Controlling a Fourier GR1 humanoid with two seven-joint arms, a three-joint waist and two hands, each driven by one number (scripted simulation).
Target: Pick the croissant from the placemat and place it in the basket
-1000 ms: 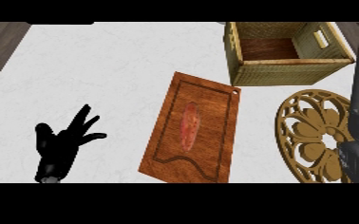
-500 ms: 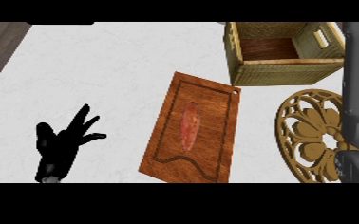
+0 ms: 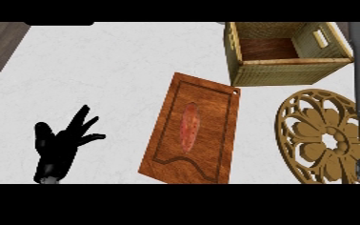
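Fingers [image 3: 82, 119] of the black left hand [image 3: 60, 145] are standing splayed and released, holding nothing, low-left over the white bench [image 3: 105, 66]. To their right, the reddish elongated croissant [image 3: 188, 127] is lying centred on the brown wooden placemat [image 3: 211, 157]. The tan woven basket [image 3: 288, 74] is sitting by the placemat's far corner, and a round carved golden disc [image 3: 316, 133] is lying to the right.

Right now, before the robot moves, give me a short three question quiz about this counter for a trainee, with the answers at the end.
1. True or false: the croissant lies inside the basket.
2. Which hand shows in the view? A) the left hand, open, at the lower left. B) the right hand, shut. C) both hands.
3. What lies on the counter to the right of the placemat, below the basket?
Key: 1 false, it lies on the placemat. 2 A. 3 a round gold trivet.
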